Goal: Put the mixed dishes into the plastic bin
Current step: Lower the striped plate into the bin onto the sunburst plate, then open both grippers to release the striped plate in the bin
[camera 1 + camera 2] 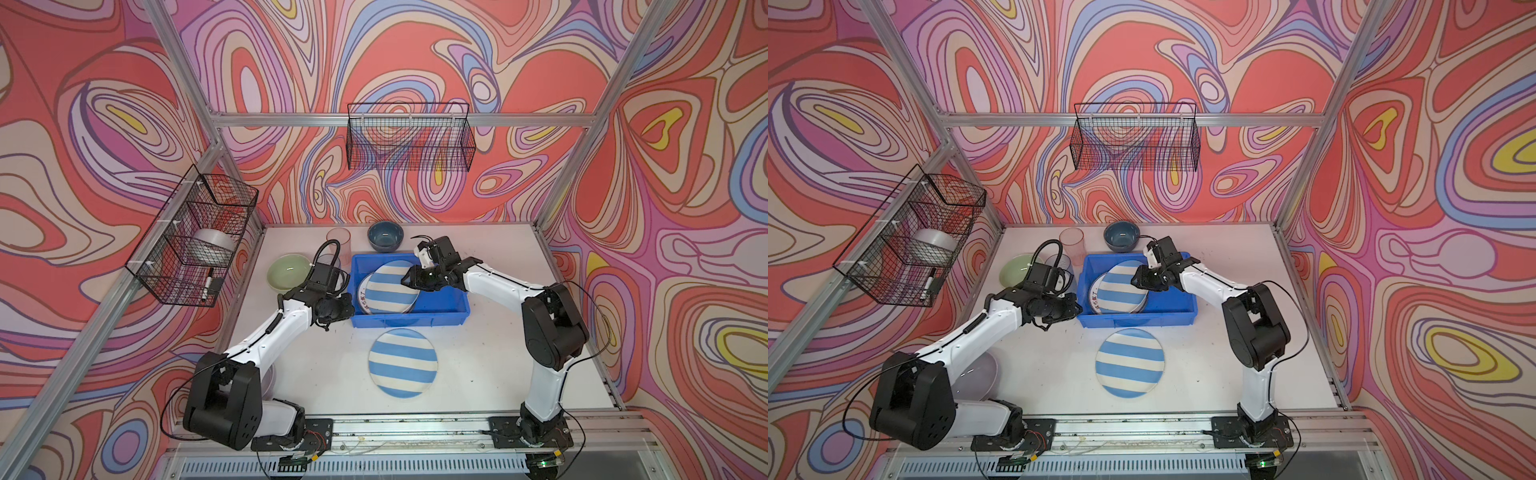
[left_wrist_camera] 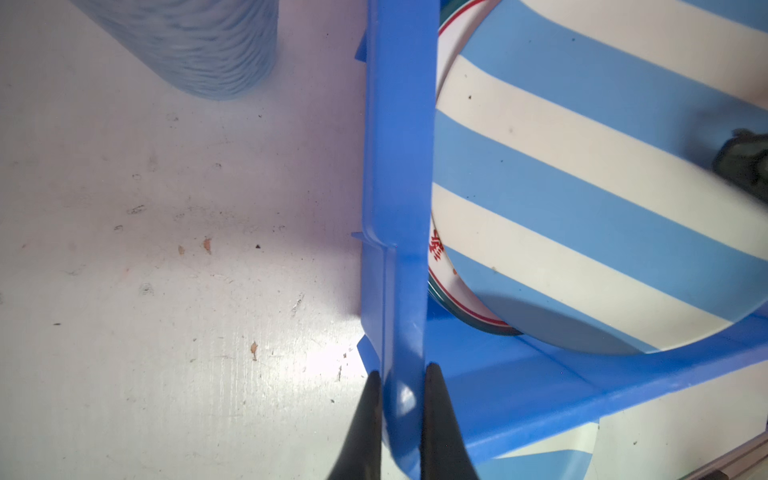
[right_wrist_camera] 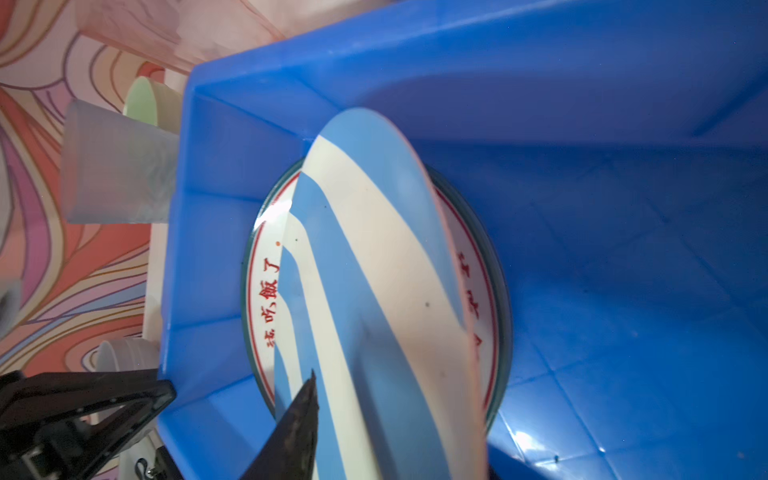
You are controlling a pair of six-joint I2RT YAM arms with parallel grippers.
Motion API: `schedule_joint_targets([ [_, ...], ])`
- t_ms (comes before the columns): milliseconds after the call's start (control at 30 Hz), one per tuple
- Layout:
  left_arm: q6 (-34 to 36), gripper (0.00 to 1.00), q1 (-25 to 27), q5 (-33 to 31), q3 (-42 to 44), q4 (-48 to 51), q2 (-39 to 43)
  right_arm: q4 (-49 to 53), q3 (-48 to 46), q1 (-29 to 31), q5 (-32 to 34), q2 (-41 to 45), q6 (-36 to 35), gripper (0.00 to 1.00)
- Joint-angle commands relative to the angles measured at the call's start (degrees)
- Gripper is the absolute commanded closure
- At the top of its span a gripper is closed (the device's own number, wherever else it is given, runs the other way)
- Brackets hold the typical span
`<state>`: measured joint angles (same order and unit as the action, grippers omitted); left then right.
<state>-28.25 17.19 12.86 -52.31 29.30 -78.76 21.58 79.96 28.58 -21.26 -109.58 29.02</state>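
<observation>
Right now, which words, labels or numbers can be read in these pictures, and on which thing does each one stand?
"吃饭了": red characters on the rim of the green-rimmed plate in the blue bin; the character before them is unclear.
Other red characters on that rim, beside the striped plate: half hidden, unreadable.
Nothing else bears readable text.

Blue-and-white striped plate (image 1: 390, 286) tilted atop lettered plate (image 3: 266, 291) inside blue bin (image 1: 449, 307); second striped plate (image 1: 402, 364) flat just outside.
</observation>
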Motion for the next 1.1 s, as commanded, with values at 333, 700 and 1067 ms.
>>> schedule_joint_targets([
  [333,0.7,0.90,-0.1,2.1,-1.7,-1.5,-0.5,6.8,3.5,0.9,5.8,-4.1,-4.5,0.46],
  [700,0.8,0.90,-0.1,2.4,-2.1,-1.5,-0.5,9.1,7.1,2.9,7.3,-7.2,-5.4,0.35],
  [1067,1.0,0.90,-0.2,2.6,-2.2,-1.5,-0.6,13.4,10.2,4.1,8.9,-8.6,-7.4,0.24],
])
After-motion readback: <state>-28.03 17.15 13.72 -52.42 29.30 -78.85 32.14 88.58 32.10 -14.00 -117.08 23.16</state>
